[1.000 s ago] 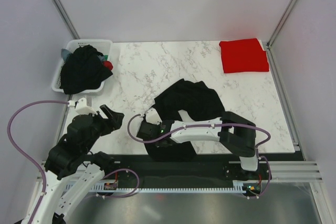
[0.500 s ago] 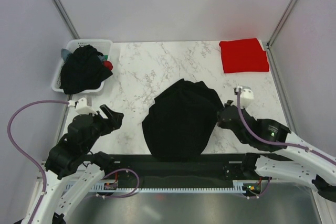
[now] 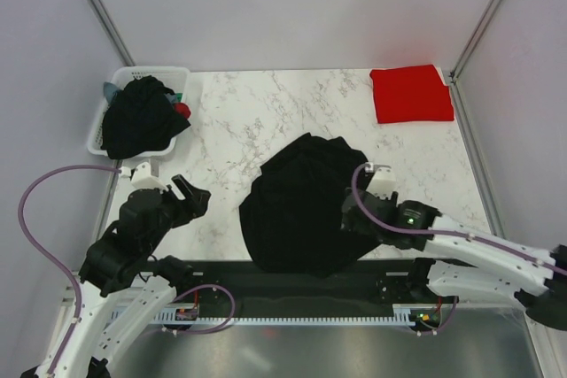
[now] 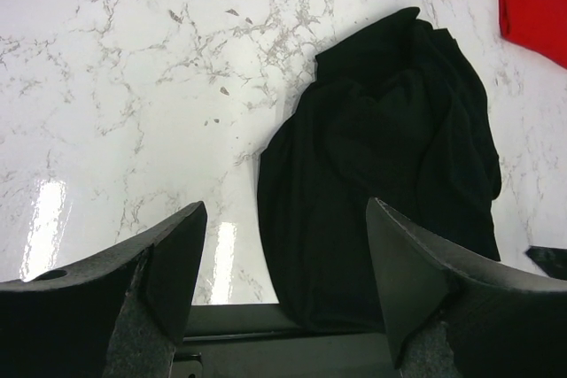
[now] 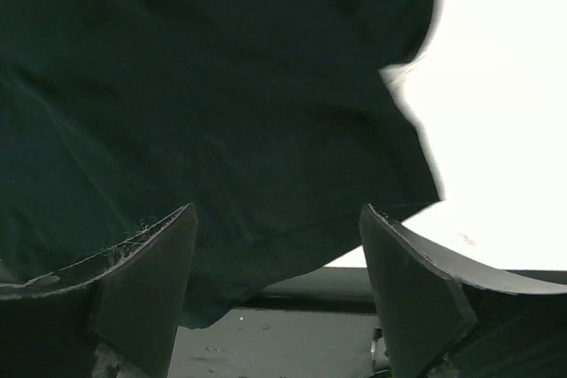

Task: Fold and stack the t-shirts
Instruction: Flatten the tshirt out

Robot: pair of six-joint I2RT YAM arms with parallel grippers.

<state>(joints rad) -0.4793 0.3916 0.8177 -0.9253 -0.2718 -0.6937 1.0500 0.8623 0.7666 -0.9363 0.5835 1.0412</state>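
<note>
Left pincer hangs wide and empty, well to the left of the crumpled black t-shirt, probably parked there so the other arm can work. Its wrist view shows both fingers spread with only cloth and marble beyond them. Farther left of that shirt and toward the back, the white basket holds a dark heap of shirts, likely the unfolded supply. How many are in it I cannot tell; only scraps of red and teal peek out beside it.

The black t-shirt itself lies bunched on the desk, its near hem reaching the front edge. Collar, sleeves and any chest mark are lost in the folds.

Hovering above its right part, the right pincer stands with jaws spread and nothing clamped between them; it seems placed to take a fresh hold on the hem. Its own view is nearly all dark cloth, the desk washed out white.

Well to the back right of the black shirt, the red t-shirt lies folded flat, apparently starting the stack.
</note>
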